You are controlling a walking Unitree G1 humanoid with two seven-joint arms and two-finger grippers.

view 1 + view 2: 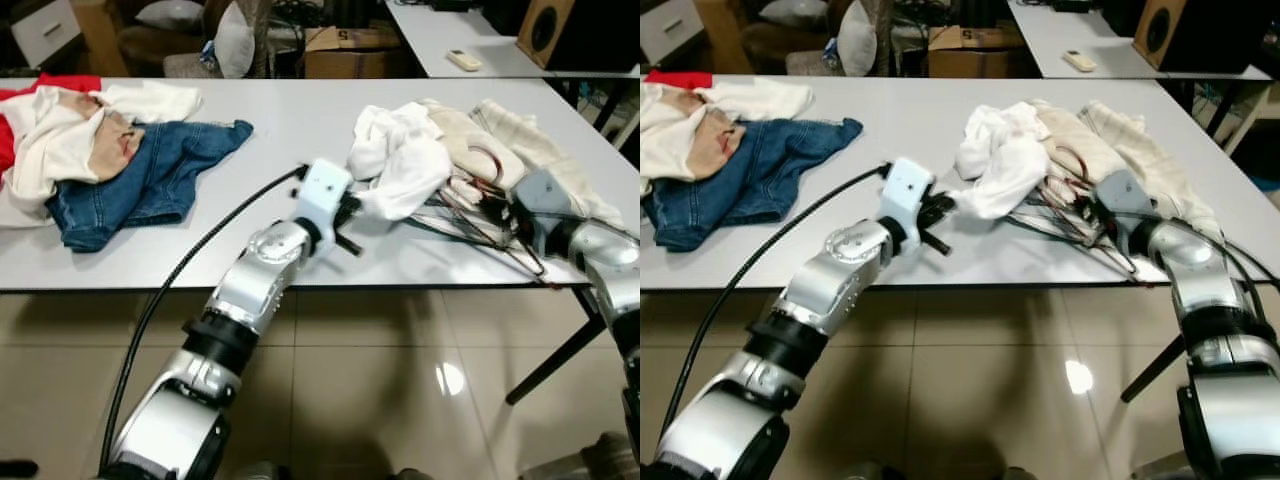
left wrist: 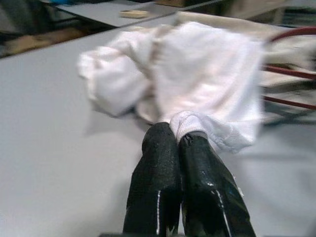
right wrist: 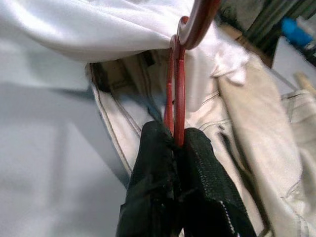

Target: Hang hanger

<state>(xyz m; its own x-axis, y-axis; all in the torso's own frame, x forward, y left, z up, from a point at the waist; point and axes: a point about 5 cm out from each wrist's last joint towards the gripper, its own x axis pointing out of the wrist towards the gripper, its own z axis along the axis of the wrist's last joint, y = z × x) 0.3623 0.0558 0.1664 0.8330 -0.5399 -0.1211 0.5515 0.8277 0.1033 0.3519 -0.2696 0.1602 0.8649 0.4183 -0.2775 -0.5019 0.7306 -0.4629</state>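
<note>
Left fingers (image 2: pixel 163 173): I pinch the white garment (image 1: pixel 400 165) at its edge.
Right fingers (image 3: pixel 158 163): I clamp the red hanger (image 3: pixel 178 89) on the table (image 1: pixel 290 120).

Bright even indoor light, floor glare (image 1: pixel 450 378), blurred left wrist view

A long grey table (image 1: pixel 300 130) spans the room from nine to three o'clock, standing on glossy beige floor tiles (image 1: pixel 400 400) that catch a bright spot of ceiling light at five o'clock. Behind it, at one o'clock, stands a second pale table (image 1: pixel 440 30) with a wooden speaker (image 1: pixel 548 30) on it. Cardboard boxes (image 1: pixel 345 50) sit at twelve o'clock.
</note>
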